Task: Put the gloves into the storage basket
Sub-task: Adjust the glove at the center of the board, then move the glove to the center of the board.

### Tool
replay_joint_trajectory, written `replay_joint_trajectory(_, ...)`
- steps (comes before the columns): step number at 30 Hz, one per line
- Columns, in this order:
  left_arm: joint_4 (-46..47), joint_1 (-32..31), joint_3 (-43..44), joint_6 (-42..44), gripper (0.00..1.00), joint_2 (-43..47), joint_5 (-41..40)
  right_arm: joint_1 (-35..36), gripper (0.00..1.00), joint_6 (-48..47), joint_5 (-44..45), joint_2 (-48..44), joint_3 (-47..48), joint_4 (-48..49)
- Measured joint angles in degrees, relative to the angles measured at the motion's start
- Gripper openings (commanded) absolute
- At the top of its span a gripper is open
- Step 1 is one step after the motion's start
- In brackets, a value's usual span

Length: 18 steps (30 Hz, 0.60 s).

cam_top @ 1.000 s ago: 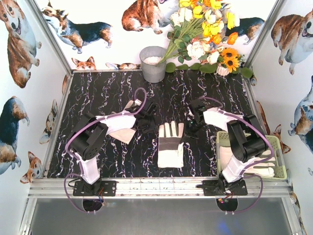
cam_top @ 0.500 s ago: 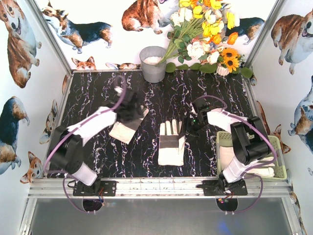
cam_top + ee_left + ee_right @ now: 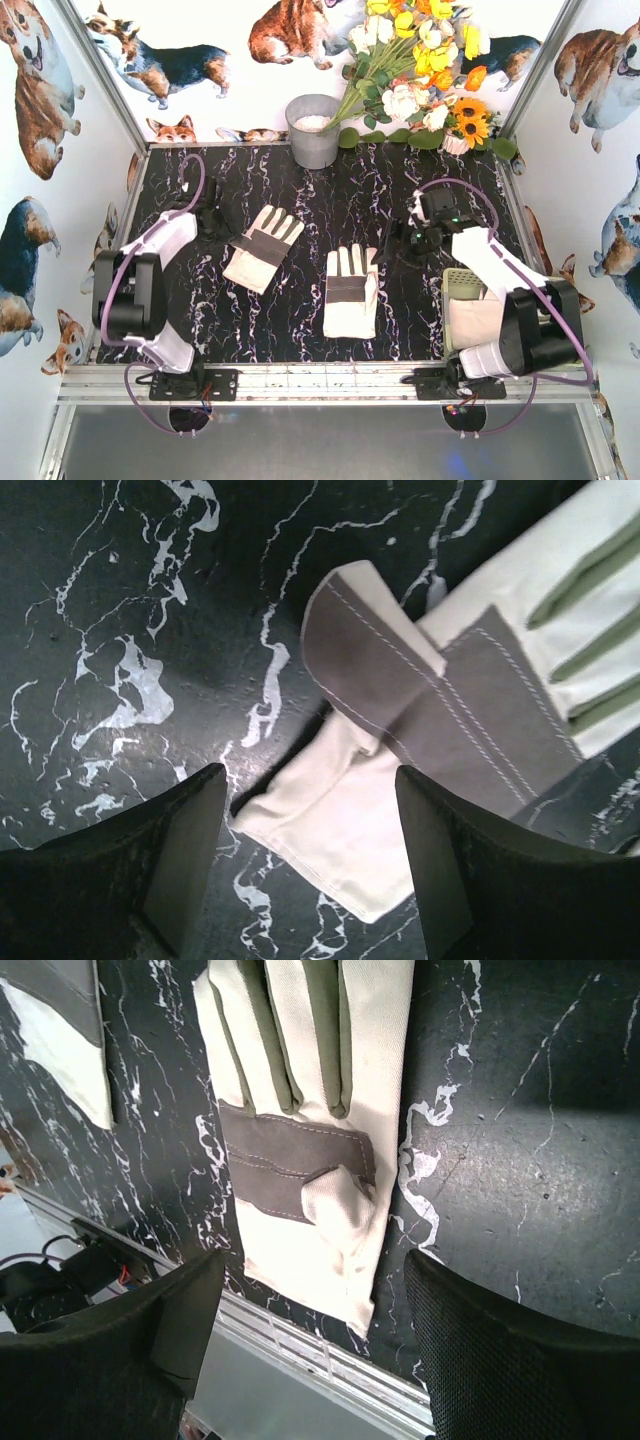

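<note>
Hovering with left gripper point(image 3: 310, 815) wide apart, empty, over left glove point(image 3: 480, 710); same with right gripper point(image 3: 315, 1300), agape, empty, over middle glove point(image 3: 300, 1110).

I see the left glove point(image 3: 262, 248) beside the middle glove point(image 3: 350, 292) on the counter point(image 3: 330, 195); storage basket point(image 3: 462, 284) near-right.

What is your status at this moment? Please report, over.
Left gripper and right gripper open, empty. Left glove and middle glove flat on table. Third glove in basket, right arm partly over it.
</note>
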State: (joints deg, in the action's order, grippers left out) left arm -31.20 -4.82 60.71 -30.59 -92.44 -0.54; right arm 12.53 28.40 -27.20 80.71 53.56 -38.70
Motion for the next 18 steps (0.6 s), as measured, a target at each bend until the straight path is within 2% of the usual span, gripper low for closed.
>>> replay_joint_trajectory(6,1.49,2.86,0.81,3.41,0.56,-6.8,4.98,-1.36,0.74,0.04,-0.15,-2.36,0.0,-1.29)
replay_joint_trajectory(18,5.7,3.5,2.51,5.88,0.5,-10.58,11.5,-1.4,0.73,0.17,-0.5,-2.34,0.0,-2.03)
